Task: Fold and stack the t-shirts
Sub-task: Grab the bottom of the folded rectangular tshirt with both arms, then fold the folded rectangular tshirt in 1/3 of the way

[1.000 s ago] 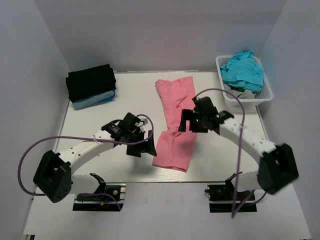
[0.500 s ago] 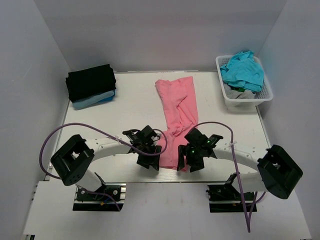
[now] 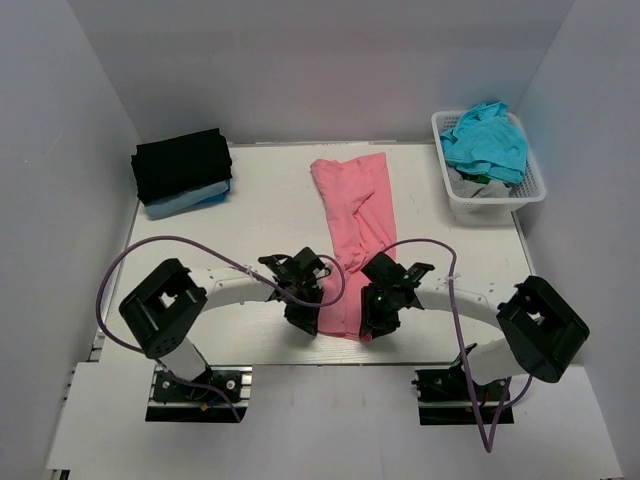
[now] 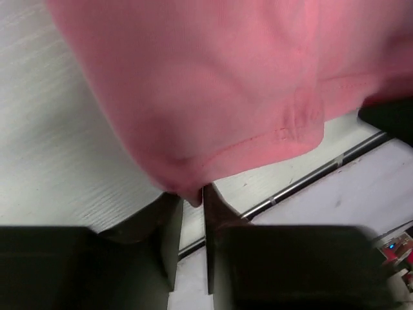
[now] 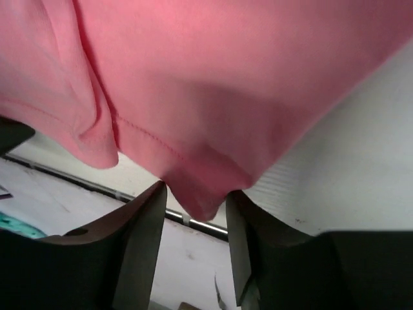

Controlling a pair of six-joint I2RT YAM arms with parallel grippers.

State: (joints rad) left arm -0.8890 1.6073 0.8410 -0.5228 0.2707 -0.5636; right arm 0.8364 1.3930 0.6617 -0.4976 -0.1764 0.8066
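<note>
A salmon-pink t-shirt point(image 3: 355, 215) lies as a long strip down the middle of the table, its near hem by the front edge. My left gripper point(image 3: 308, 322) sits at the hem's left corner. In the left wrist view the pink cloth point(image 4: 213, 84) fills the top, and my left gripper point(image 4: 192, 194) is nearly shut with the corner pinched at its tips. My right gripper point(image 3: 368, 322) is at the hem's right corner. In the right wrist view a bunch of the cloth point(image 5: 226, 84) is wedged in my right gripper point(image 5: 197, 194), both fingers pressing on it.
A folded black t-shirt point(image 3: 182, 165) lies on a light blue one point(image 3: 185, 203) at the back left. A white lattice basket point(image 3: 530, 190) at the back right holds a teal t-shirt point(image 3: 487, 140). The table's front edge runs just below both grippers.
Both arms have swung down to the near hem of the pink t-shirt. Both grippers went from wide open to closed in on its corners.
</note>
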